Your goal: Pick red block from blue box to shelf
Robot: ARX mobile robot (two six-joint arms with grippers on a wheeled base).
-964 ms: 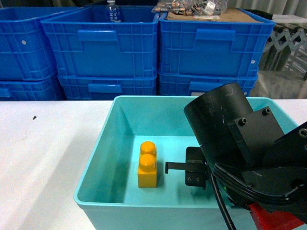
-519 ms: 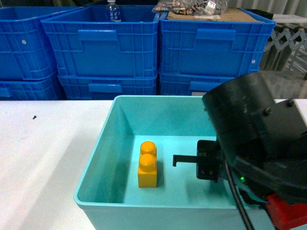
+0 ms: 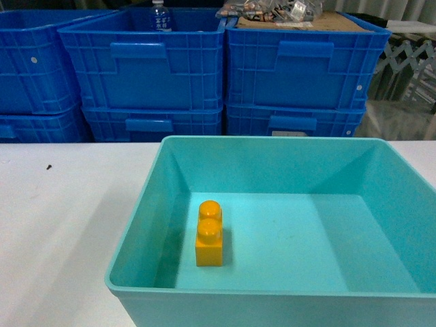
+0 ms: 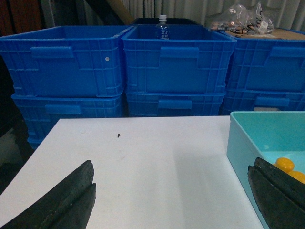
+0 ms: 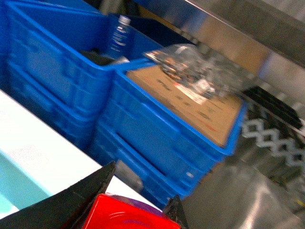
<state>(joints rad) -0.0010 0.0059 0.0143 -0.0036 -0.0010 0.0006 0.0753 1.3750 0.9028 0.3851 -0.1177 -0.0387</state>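
Clamping the glossy red block [image 5: 125, 215], right tool [image 5: 136, 210]; left tool [image 4: 171, 200] apart.

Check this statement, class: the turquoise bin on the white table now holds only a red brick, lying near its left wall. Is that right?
Not quite. The brick in the blue box is yellow, not red, as the head view shows: the yellow brick lies alone near the left wall. The red block sits between the right gripper's fingers in the right wrist view.

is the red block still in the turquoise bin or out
Out: the blue box holds only a yellow brick; the red block sits between the right gripper fingers.
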